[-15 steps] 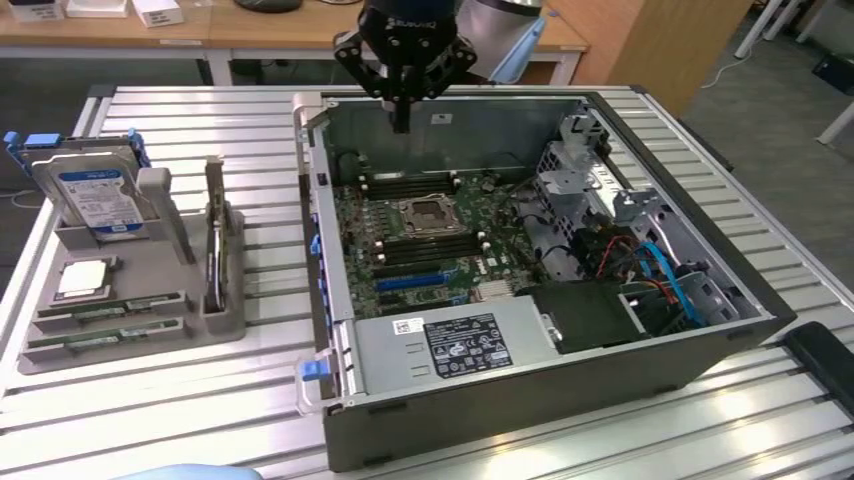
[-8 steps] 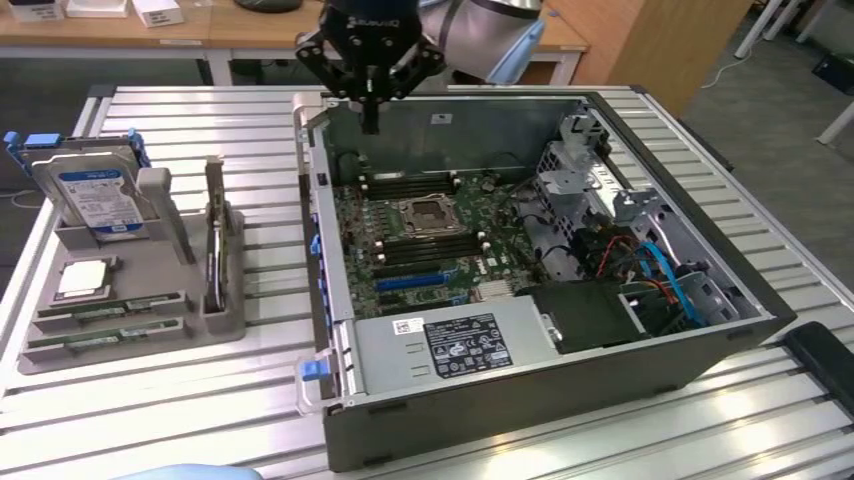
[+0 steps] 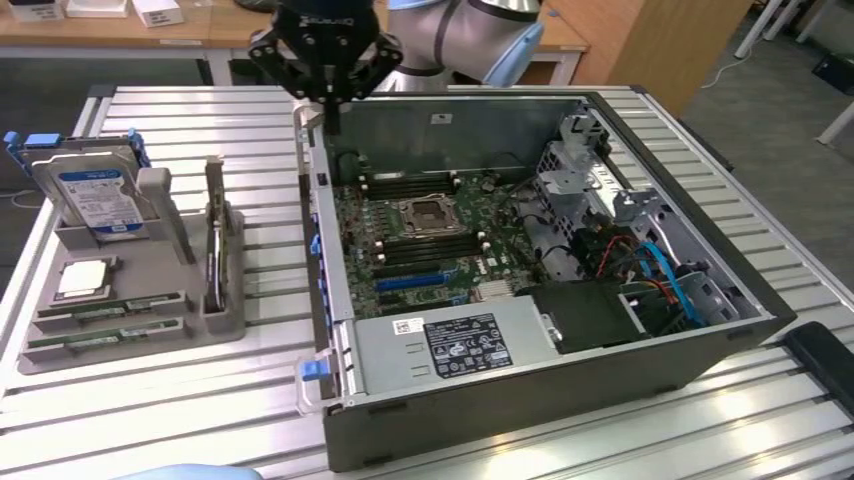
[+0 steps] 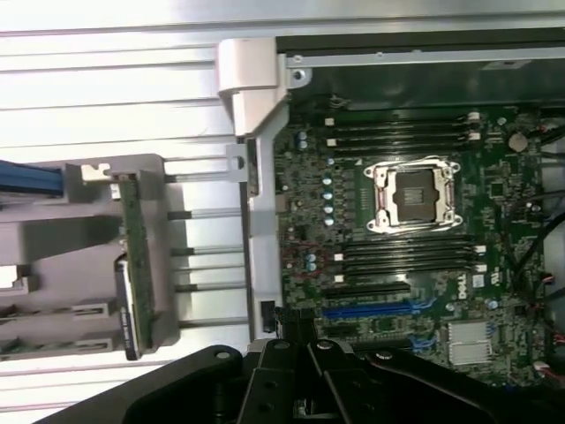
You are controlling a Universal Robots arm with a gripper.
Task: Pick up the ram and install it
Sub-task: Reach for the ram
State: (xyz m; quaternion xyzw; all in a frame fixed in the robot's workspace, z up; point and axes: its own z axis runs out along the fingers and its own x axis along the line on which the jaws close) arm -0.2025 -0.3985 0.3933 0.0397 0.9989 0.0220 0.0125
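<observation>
Clenched shut, the claw (image 3: 328, 100) hangs over the far corner of the case (image 3: 534, 405), at eleven o'clock from the socket (image 3: 427, 212) in the exterior view. Nothing sits between its fingers. In the wrist view the claw (image 4: 300, 375) shows as a dark mass over the edge of the board (image 4: 353, 221), near the case wall (image 4: 265, 221).

The ram (image 3: 110, 312) lies flat in a slot of the grey tray (image 3: 180, 300), which stands on the slatted table (image 3: 200, 400) at nine o'clock from the case and well apart from the claw. A second stick (image 3: 104, 339) lies just beside the first, at its six o'clock. The chip (image 3: 83, 278) rests at twelve o'clock from the ram, and the drive (image 3: 96, 195) stands upright at twelve o'clock from the chip. An upright green card (image 3: 214, 240) stands on edge in the tray at three o'clock from the drive; the wrist view also shows it (image 4: 132, 256).

Inside the open case the board (image 3: 427, 250) lies flat, with dark slots (image 3: 400, 185) at twelve o'clock and more slots (image 3: 420, 245) at six o'clock from the socket. The labelled supply (image 3: 454, 345) sits at six o'clock from the board.
</observation>
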